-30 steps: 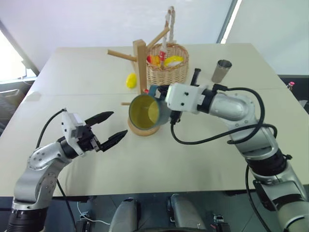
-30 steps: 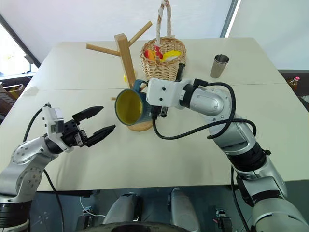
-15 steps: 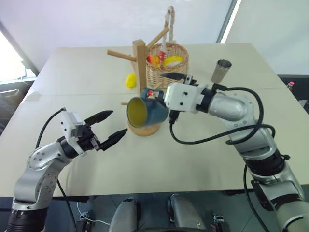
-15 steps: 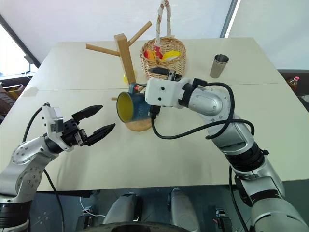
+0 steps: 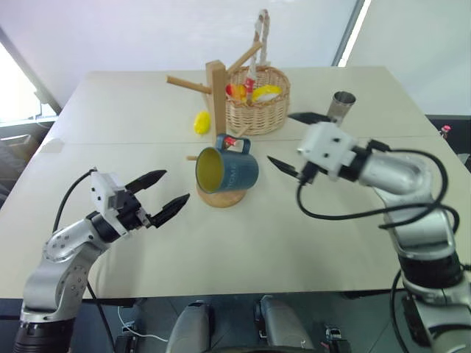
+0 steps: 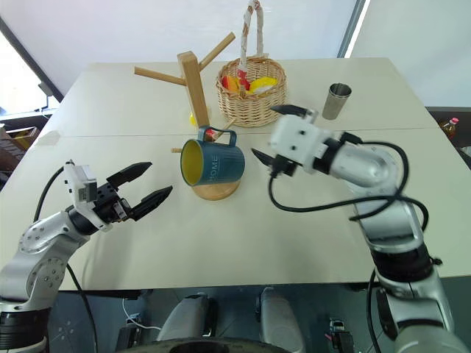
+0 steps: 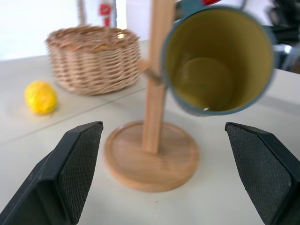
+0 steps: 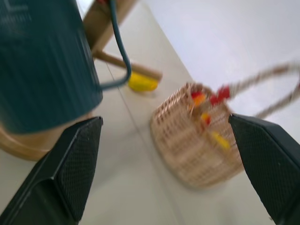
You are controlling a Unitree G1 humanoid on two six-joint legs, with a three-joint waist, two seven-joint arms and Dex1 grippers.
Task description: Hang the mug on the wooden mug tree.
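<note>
Left eye view: I see the mug (image 5: 227, 169) hanging by its handle on the wooden mug tree (image 5: 216, 103) — my right gripper (image 5: 291, 141) sits just beside it, fingers spread, holding nothing. Left wrist view: my left gripper (image 7: 180, 176) is spread too, the mug's yellow inside ahead, well apart.

Mug (image 6: 211, 163) hanging on mug tree (image 6: 194, 88), basket (image 6: 250, 99) behind, tumbler (image 6: 338, 100) right of basket
</note>
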